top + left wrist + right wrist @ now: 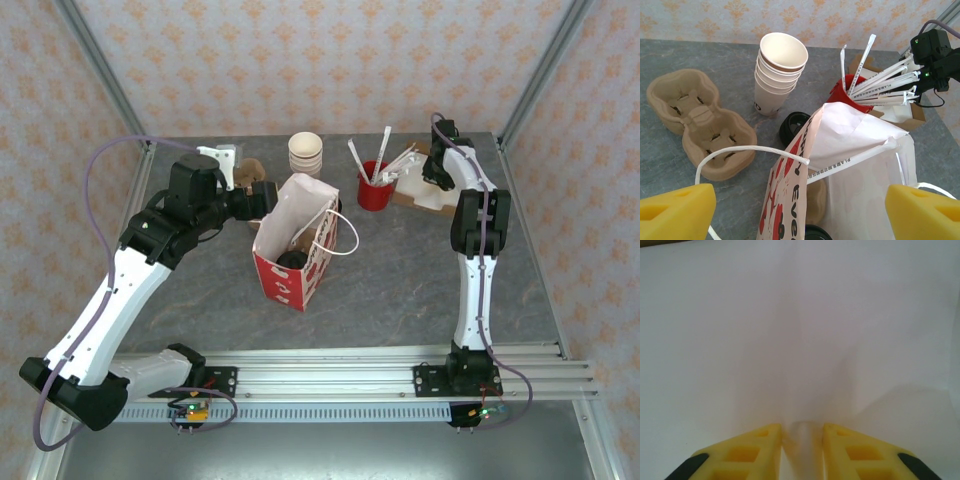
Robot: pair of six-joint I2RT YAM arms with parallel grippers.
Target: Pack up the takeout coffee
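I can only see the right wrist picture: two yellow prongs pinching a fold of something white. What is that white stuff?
Observer: Those prongs are the right gripper. From overhead, it is down on white napkins lying in a cardboard box at the table's far right.
Operator: Anything standing near that box?
Observer: A red cup holding wrapped straws stands just left of it.
Operator: And the other arm?
Observer: The left gripper, jaws wide open and holding nothing, hovers at the top edge of a red-and-white bag in the middle of the table.
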